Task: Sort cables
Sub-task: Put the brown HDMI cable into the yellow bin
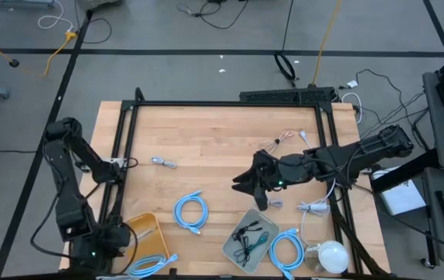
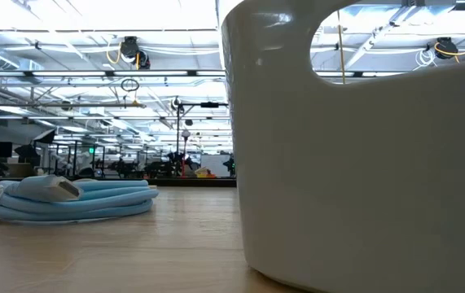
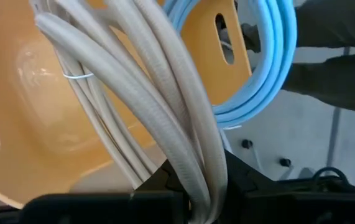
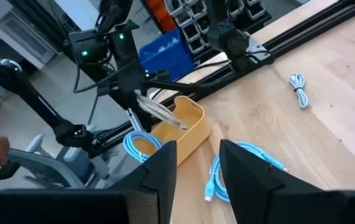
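In the low view a white container (image 2: 362,155) fills the right side, cut off by the picture's edges and hiding the bench behind it. From above, the yellow bin (image 1: 145,233) and one blue cable loop (image 1: 150,265) run off the bottom edge beside the left claw (image 1: 103,247), whose fingers are too dark to make out.

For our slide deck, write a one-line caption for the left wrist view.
Left tool grips a beige cable bundle above the yellow bin, where a light-blue cable loop hangs over the rim.

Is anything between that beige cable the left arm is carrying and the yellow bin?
Nothing visible. The left tool holds the beige cable bundle right above the yellow bin, with no object between; a light-blue cable hangs over its far rim.
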`<state>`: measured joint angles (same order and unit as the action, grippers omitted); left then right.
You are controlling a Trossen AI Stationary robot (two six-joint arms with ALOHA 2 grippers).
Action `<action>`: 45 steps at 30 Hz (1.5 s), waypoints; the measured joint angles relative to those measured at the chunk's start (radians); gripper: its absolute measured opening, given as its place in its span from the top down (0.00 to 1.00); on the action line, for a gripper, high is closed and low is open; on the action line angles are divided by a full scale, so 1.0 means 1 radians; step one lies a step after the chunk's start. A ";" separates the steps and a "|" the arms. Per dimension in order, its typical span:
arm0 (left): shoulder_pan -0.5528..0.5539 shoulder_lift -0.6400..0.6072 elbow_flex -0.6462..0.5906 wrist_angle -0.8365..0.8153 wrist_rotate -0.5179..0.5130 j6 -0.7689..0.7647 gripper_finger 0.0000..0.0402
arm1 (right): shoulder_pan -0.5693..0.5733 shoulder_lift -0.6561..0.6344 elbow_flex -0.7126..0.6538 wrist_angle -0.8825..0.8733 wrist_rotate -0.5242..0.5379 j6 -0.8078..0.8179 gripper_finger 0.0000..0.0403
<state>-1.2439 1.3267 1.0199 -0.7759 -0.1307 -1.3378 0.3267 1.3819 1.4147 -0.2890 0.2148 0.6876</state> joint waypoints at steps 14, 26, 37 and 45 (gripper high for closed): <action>-0.026 -0.029 0.137 -0.148 -0.208 0.100 0.91 | -0.035 0.004 -0.234 0.236 -0.012 0.129 0.72; 0.010 0.084 0.136 -0.131 -0.209 0.451 0.91 | -0.062 0.001 -0.337 0.487 -0.097 0.160 0.72; 0.011 0.108 0.136 0.046 -0.215 0.416 0.91 | -0.062 -0.003 -0.337 0.508 -0.115 0.145 0.72; 0.004 0.205 0.135 0.127 -0.210 0.349 0.91 | -0.061 -0.003 -0.337 0.549 -0.123 0.130 0.72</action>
<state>-1.2400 1.5318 1.1553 -0.6485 -0.3409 -0.9893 0.2653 1.3785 1.0775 0.2603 0.0916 0.8173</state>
